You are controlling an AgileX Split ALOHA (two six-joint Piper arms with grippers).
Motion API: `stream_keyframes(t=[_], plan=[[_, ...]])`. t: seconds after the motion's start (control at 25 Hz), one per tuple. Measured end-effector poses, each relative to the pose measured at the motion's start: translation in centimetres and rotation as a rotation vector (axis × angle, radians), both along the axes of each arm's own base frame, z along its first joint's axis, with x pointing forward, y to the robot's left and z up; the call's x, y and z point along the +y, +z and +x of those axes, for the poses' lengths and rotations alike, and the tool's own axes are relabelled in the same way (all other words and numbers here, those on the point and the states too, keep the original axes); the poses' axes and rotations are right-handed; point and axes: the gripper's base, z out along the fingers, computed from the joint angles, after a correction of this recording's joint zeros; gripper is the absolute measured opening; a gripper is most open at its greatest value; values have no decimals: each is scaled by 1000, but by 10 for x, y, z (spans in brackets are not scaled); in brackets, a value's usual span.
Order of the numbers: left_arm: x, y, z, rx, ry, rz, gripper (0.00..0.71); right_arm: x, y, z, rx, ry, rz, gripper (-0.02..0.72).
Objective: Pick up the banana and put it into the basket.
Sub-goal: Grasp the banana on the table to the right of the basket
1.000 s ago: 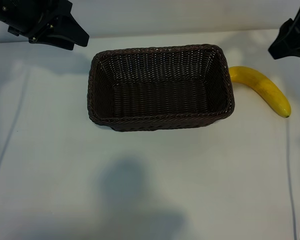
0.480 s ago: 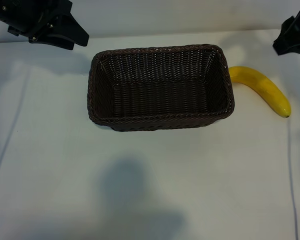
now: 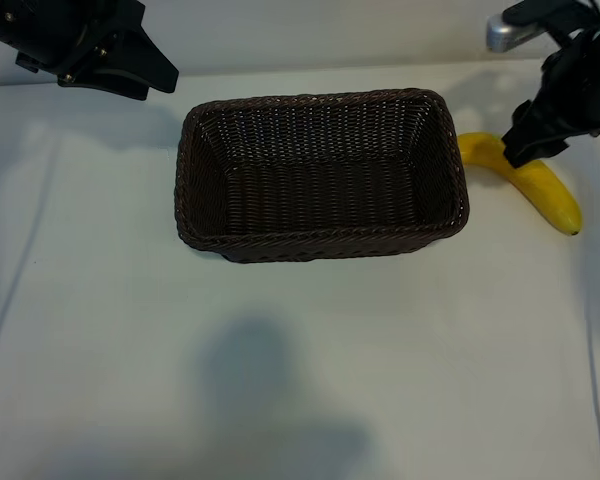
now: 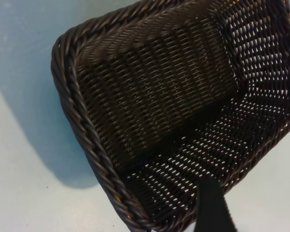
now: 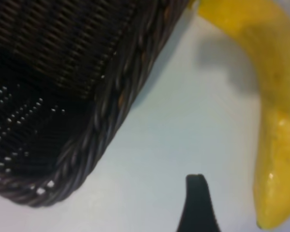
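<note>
While lit from above, white surface (image 3: 310, 360), smooth and pale, with soft grey shadows on it: one broad and dark near the front edge, lighter ones beside the far corners. Light wall strip behind the far edge. Thin dark cable (image 3: 587, 350) hanging over the right side of the surface.

Brown woven basket (image 3: 323, 240) standing in the middle toward the far side, nothing inside it, braided rim all around. Yellow banana (image 3: 550, 195) lying flat on the surface just beside the right end of the basket, outside it, curved, with one end near the rim and the other pointing toward the front right.

Right gripper (image 3: 528, 148) low over the banana, covering its middle part in the exterior view, fingers apart and nothing held between them; one dark finger (image 5: 197, 205) visible in the right wrist view, close beside the banana, on the basket side. Cannot tell about contact with the fruit.

Left gripper (image 3: 130, 70) raised at the far left corner, well apart from the basket, fingers apart and holding nothing.
</note>
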Motion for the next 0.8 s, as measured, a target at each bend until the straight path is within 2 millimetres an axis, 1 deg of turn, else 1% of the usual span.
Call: stream_keyframes(t=[0.12, 0.36, 0.52, 0.72, 0.8], plan=[[0, 0, 0, 0, 0, 0, 454, -3, -8, 6, -2, -12, 52, 515], [0, 0, 0, 0, 0, 0, 454, -24, -19, 15, -2, -65, 60, 515], [0, 0, 0, 0, 0, 0, 454, -25, -29, 18, 11, -62, 41, 515], [0, 0, 0, 0, 0, 0, 453, -26, -50, 23, 37, -64, 30, 515], [0, 0, 0, 0, 0, 0, 453, -26, -54, 25, 27, -56, 23, 515]])
